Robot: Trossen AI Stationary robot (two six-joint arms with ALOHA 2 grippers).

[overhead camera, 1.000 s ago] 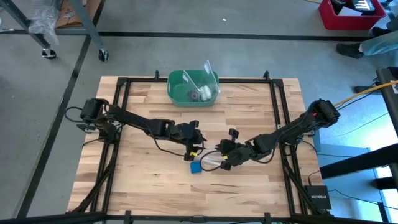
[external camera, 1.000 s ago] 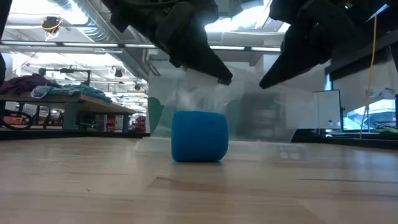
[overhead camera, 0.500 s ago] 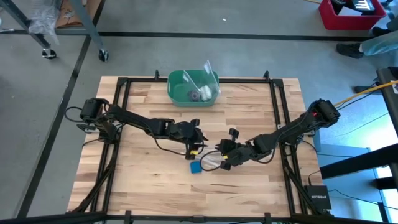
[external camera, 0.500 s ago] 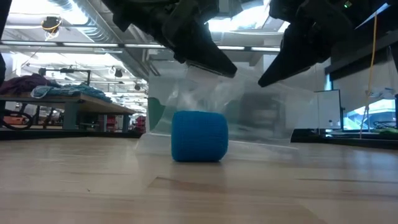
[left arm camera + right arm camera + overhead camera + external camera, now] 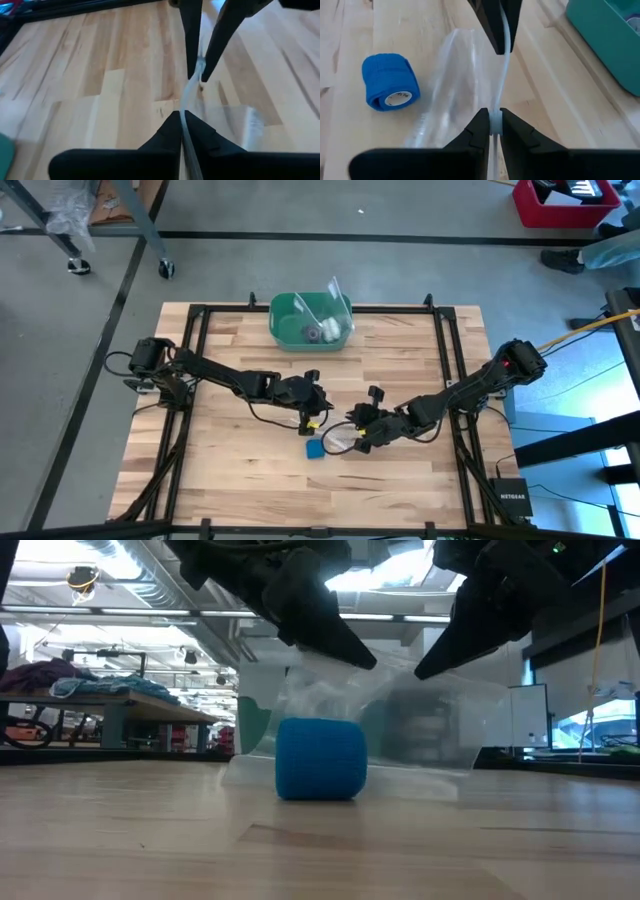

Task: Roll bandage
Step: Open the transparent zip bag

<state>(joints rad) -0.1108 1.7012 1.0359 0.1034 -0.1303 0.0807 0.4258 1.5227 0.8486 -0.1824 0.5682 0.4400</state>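
The bandage (image 5: pixel 315 449) is a compact blue roll that lies on its side on the wooden table, a short way nearer the front edge than both grippers; it also shows in the low view (image 5: pixel 320 759) and the right wrist view (image 5: pixel 390 82). No gripper touches it. Just behind it a clear plastic bag (image 5: pixel 400 725) hangs between my two grippers. My left gripper (image 5: pixel 318 420) and my right gripper (image 5: pixel 352 442) face each other above the middle of the table, each shut on the bag's upper edge. My left gripper pinches the bag's upper edge (image 5: pixel 184 131) between its two fingers, coming slanting down from the table's left. The film runs on from it to the other gripper. The bag hangs below, its lower part on the table. My right gripper pinches the same upper edge (image 5: pixel 496 116) between its two fingers, slanting down from the table's right. The edge stretches from it to the left gripper's fingers (image 5: pixel 492 27). The bag (image 5: pixel 445 90) hangs below, and its bottom (image 5: pixel 350 778) rests on the table behind the roll.
A green plastic bin (image 5: pixel 310 320) with a clear sheet sticking out of it stands at the table's far edge, middle. A black frame (image 5: pixel 200 380) runs around the tabletop. Bare wood lies in front of the roll toward the near edge.
My left gripper has shut on the bag's upper edge while staying in place. The bag's top is now drawn between the two grippers and stands more spread out behind the roll. The roll has not moved.
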